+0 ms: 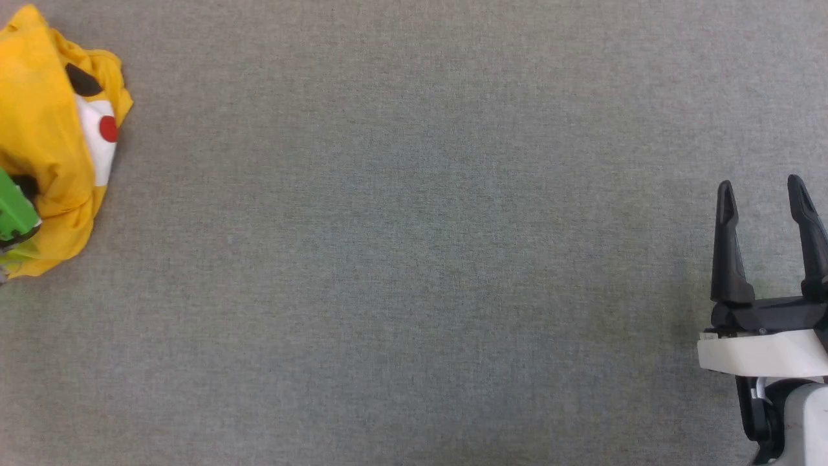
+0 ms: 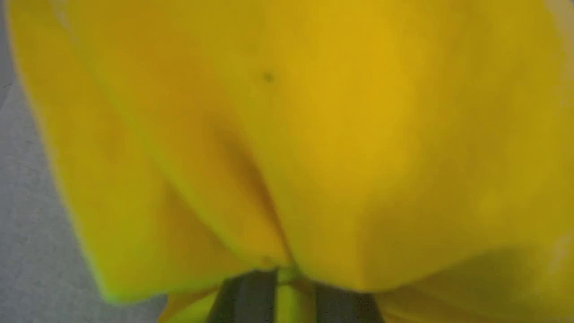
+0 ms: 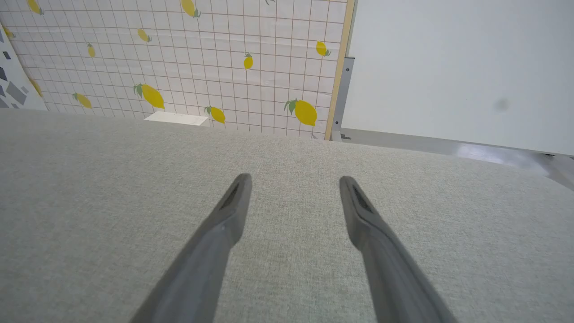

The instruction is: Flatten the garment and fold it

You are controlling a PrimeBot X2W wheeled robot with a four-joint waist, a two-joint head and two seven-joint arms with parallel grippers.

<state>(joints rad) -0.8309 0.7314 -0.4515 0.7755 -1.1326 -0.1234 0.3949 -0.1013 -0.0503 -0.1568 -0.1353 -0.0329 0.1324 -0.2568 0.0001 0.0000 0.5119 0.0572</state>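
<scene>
On the grey table, the crumpled yellow T-shirt has a fold pinched between the left fingers, while the right fingers stand spread, well apart from it.

Desk: covered in grey woven cloth, matt, with a fine even weave that looked slightly rough.
Garment: soft yellow cloth, matt and creased. The white, red and black print lay flat and smooth on it.
Right tool: fingers were dark, matt, plastic-looking. The cuff behind them was white and smooth, with a faint sheen.
Green part by the garment looked like glossy plastic.
Backdrop sheet with lemon print: thin, paper-like, lightly rippled. Its edge strip was wood-toned.
Bracket: grey, metal-looking.
Wall: white, smooth, matt.
</scene>
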